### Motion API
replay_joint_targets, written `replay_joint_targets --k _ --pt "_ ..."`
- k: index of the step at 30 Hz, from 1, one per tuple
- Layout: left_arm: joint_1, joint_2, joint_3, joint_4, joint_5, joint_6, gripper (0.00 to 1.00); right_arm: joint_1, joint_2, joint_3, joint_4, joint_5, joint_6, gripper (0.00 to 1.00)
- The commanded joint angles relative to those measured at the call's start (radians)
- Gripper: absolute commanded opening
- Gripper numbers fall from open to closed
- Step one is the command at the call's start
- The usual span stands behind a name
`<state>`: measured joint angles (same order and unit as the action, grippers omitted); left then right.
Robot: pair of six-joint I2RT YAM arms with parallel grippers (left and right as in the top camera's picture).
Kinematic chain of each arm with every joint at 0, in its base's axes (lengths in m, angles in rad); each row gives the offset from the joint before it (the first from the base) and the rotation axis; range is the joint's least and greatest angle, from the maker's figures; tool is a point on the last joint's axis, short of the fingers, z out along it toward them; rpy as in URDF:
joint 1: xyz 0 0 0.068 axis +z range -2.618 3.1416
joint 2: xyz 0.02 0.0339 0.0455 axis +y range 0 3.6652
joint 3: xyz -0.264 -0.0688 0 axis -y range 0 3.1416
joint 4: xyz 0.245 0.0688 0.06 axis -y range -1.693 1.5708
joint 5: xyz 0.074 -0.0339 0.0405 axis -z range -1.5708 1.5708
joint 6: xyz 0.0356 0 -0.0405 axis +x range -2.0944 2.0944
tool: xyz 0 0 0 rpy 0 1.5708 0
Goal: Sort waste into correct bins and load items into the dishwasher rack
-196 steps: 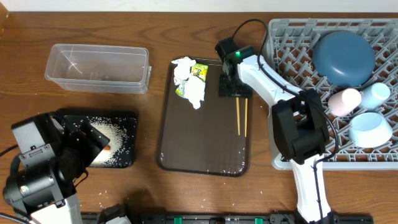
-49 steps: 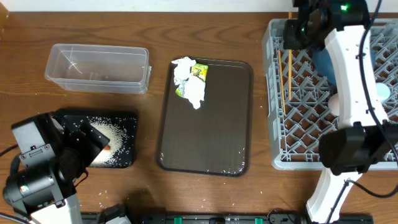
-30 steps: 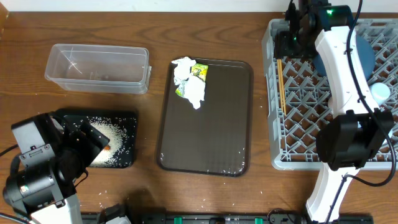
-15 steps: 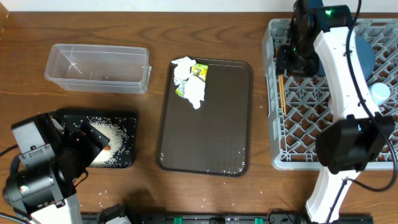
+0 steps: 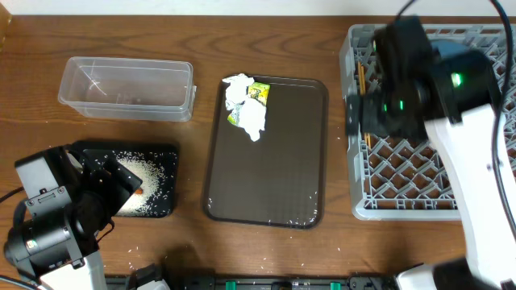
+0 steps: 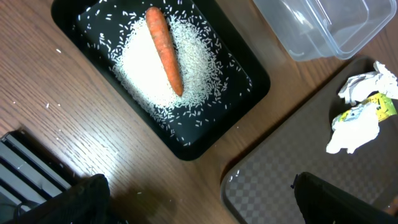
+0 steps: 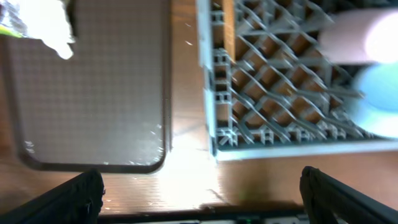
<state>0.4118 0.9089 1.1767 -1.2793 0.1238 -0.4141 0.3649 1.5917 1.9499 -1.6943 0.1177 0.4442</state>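
The grey dishwasher rack [image 5: 387, 173] fills the right side, with the chopsticks [image 5: 362, 78] lying along its left edge. My right arm [image 5: 419, 89] hovers blurred above it and hides most dishes. My right gripper [image 7: 208, 199] is open and empty over the rack's [image 7: 280, 81] near-left corner; a whitish-pink cup [image 7: 357, 37] and a light-blue dish [image 7: 379, 99] sit inside. My left gripper [image 6: 199, 205] is open and empty beside the black tray [image 6: 252, 93], which holds rice [image 6: 149, 74] and a carrot [image 6: 165, 50]. Napkins [image 5: 246, 109] and a wrapper [image 5: 259, 91] lie on the brown tray.
The brown serving tray [image 5: 266, 169] sits mid-table between the bins and the rack. The clear container [image 5: 129, 87] stands at the back left, with the black tray [image 5: 161, 153] in front of it. My left arm [image 5: 48, 221] rests at the front left. Stray rice grains dot the wood.
My right gripper has opened and let go of the chopsticks, which now lie in the rack. The right arm has risen and swung right, over the rack. The left arm is still.
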Motion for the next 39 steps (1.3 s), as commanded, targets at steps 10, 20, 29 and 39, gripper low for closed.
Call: replay_joint_targets --k 10,20,29,39 --pt "0.004 0.000 0.000 -0.003 -0.012 0.010 0.97 -0.225 -0.284 -0.516 0.182 0.217 0.124 0.99" --pt "0.004 0.000 0.000 -0.003 -0.012 0.010 0.97 -0.465 -0.283 -0.770 0.325 -0.033 0.159 0.99" --pt "0.004 0.000 0.000 -0.003 -0.012 0.010 0.96 -0.468 -0.283 -0.868 0.411 -0.212 0.206 0.99" --pt "0.004 0.000 0.000 -0.003 -0.012 0.010 0.97 -0.468 -0.283 -0.869 0.412 -0.212 0.206 0.99"
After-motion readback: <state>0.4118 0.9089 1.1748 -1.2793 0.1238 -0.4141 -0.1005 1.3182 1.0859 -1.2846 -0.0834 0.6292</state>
